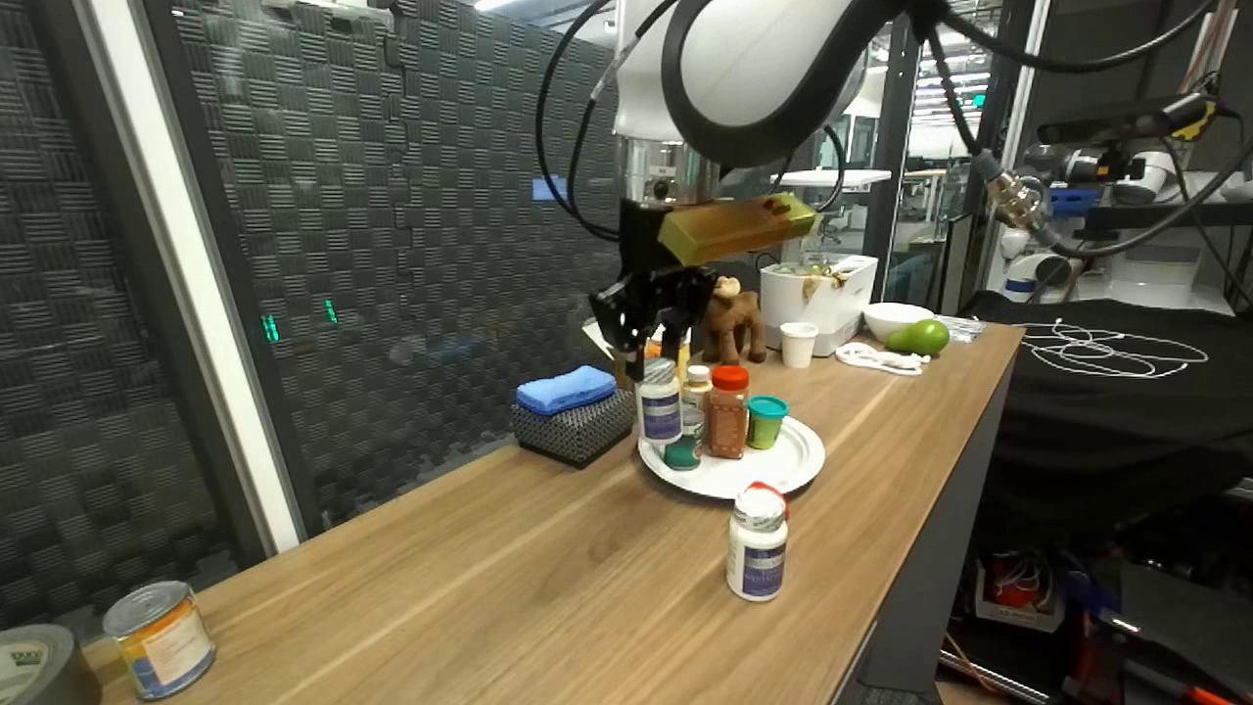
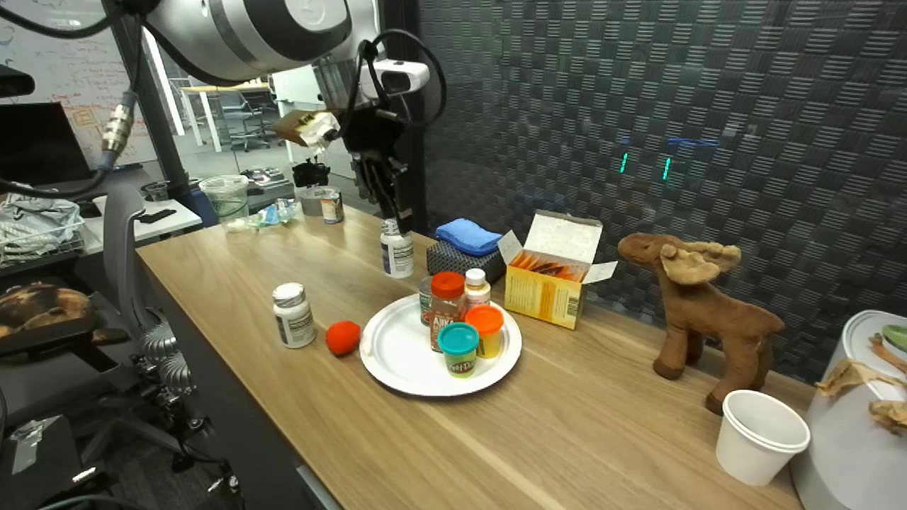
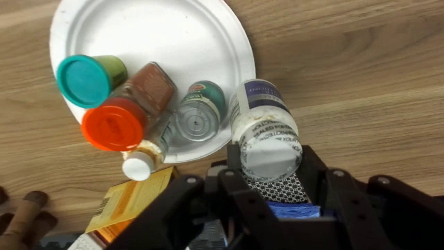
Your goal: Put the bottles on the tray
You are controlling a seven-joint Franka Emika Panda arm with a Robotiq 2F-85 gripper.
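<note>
Over the bench (image 1: 470, 578), at the edge of a round white plate (image 3: 166, 38): one white bottle (image 3: 265, 119), purple label, its cap clamped between the fingers (image 3: 314, 163), one to each side. Long axis roughly upright, cap uppermost; base apparently raised off the bench. Bearing of the plate from the fingers, as the wrist view shows it: left and toward the top, the rim just beside the bottle or partly under it, which of the two cannot be told. Standing on the plate, bunched to one side: a red-capped spice bottle (image 2: 447, 308), a small white-capped bottle (image 2: 476, 290), a teal-lidded tub (image 2: 458, 350), an orange-lidded tub (image 2: 487, 331) and a green jar (image 3: 201, 111), the last being nearest the held bottle. Coming move, as judged: a sideways carry over the rim to the bare part of the plate, up and left in the wrist view, then a lowering with the long axis kept vertical. A shift straight left at this height could meet the green jar. Outstanding, off the plate: a second white bottle (image 2: 293, 316), upright on the bench in both exterior views, with a red ball (image 2: 344, 338) lying between it and the rim, near both.
</note>
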